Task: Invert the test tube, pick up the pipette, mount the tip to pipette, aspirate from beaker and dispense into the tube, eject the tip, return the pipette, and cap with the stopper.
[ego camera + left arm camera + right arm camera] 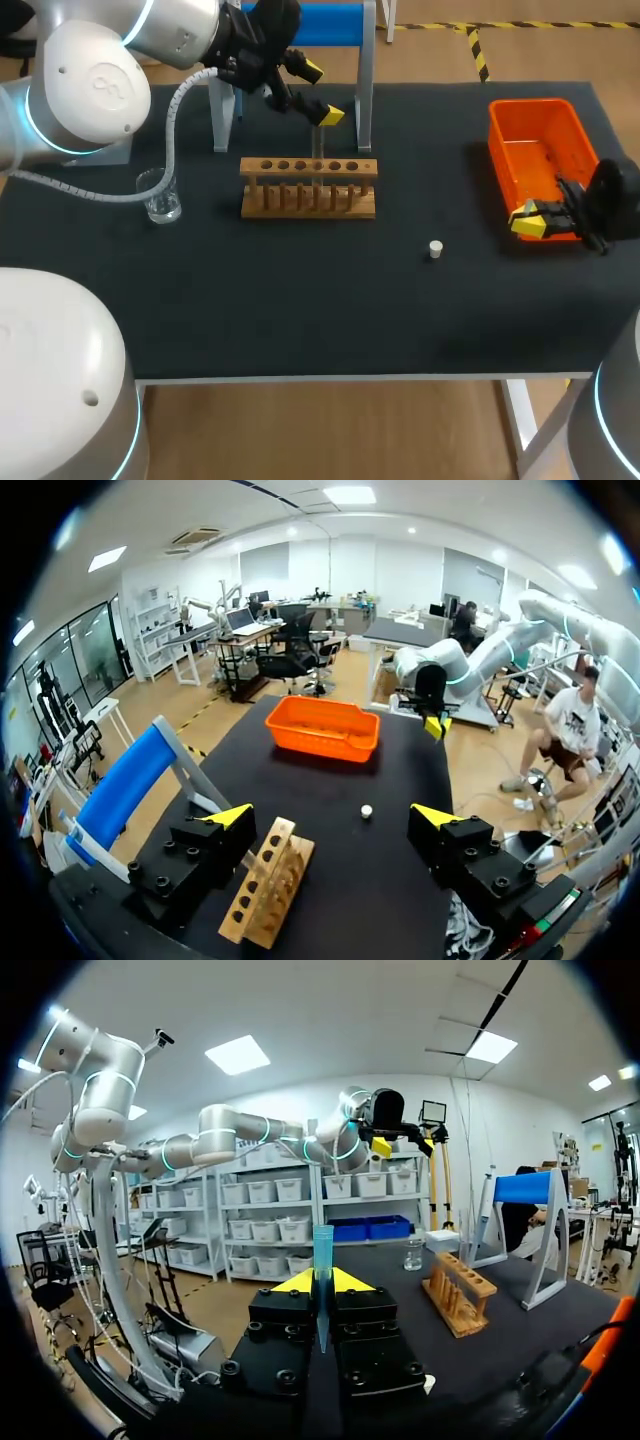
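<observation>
Nearest on the counter lies the small white stopper (435, 249), alone. To its right, the right jaws hang over the near end of the orange bin (538, 130). Only the right wrist view shows them clenched on a blue pipette tip (322, 1260), standing upright. Farther in stand the wooden rack (308, 187) and, to its left, the glass beaker (160, 195). What looks like a clear tube (317, 145) stands in the rack. Above the rack's far side the left jaws hang released. The left wrist view shows them spread wide, the rack (268, 885) under one finger. Farthest is the blue stand (320, 25).
</observation>
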